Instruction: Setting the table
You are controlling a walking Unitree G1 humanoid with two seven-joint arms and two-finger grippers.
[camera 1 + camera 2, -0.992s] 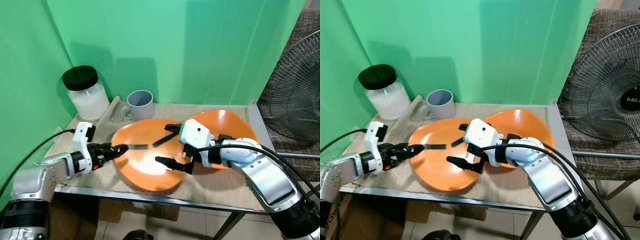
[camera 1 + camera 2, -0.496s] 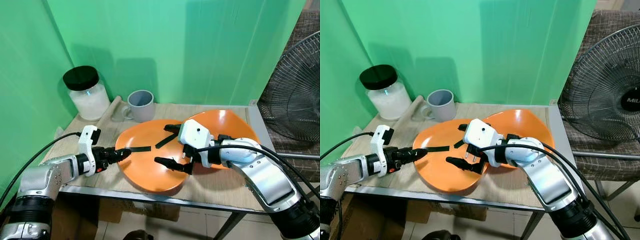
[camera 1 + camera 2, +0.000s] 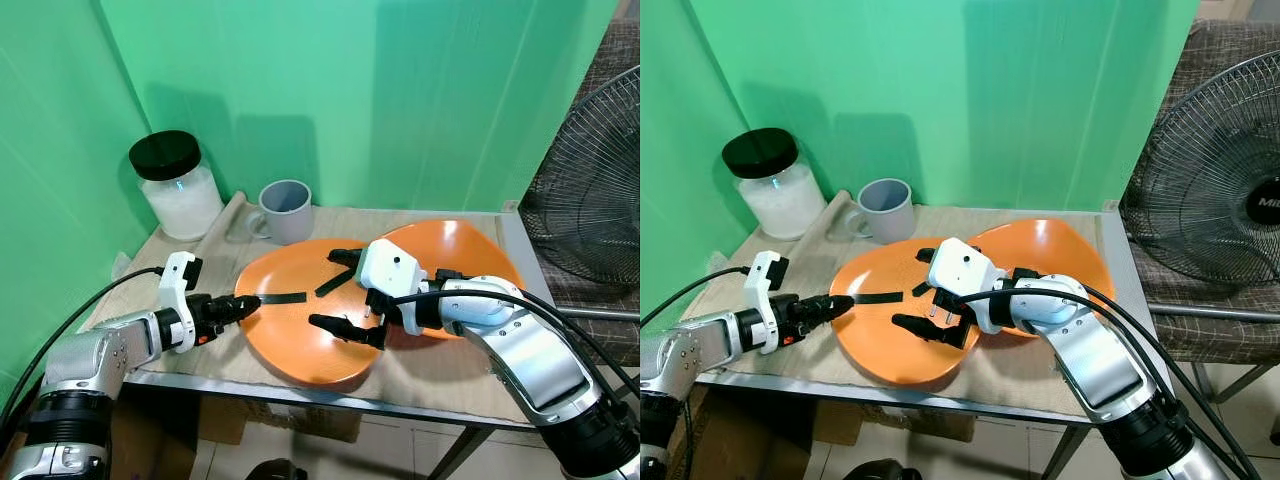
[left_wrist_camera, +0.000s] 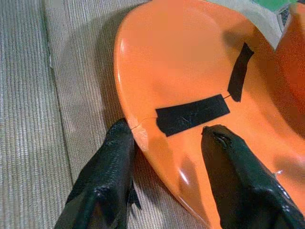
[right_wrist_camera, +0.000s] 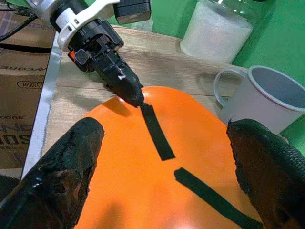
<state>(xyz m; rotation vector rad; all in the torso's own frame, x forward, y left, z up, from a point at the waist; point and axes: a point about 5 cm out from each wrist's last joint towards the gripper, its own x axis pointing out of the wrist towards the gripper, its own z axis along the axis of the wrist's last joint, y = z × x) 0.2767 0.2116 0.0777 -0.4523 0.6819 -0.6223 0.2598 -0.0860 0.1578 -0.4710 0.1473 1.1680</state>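
Two orange plates lie on a cloth-covered table. The nearer orange plate (image 3: pixel 300 325) carries two strips of black tape (image 3: pixel 283 298); its right side overlaps the second orange plate (image 3: pixel 470 250). My left gripper (image 3: pixel 245 303) is at the nearer plate's left rim, open around it with one finger under and one on top (image 4: pixel 169 131). My right gripper (image 3: pixel 343 292) hovers open over the same plate's right part, one finger (image 3: pixel 340 325) near the front and the other by the back rim. Between those wide-apart fingers (image 5: pixel 57 176) I see the taped plate (image 5: pixel 143 191).
A frosted jar with a black lid (image 3: pixel 175 185) and a grey mug (image 3: pixel 283 208) stand at the back left on the beige cloth (image 3: pixel 215 250). A floor fan (image 3: pixel 590 190) stands to the right of the table. The green wall is close behind.
My left gripper and the rim between its open fingers have shifted a little to the right, and the taped plate has slid that way with it. My right gripper has stayed put.
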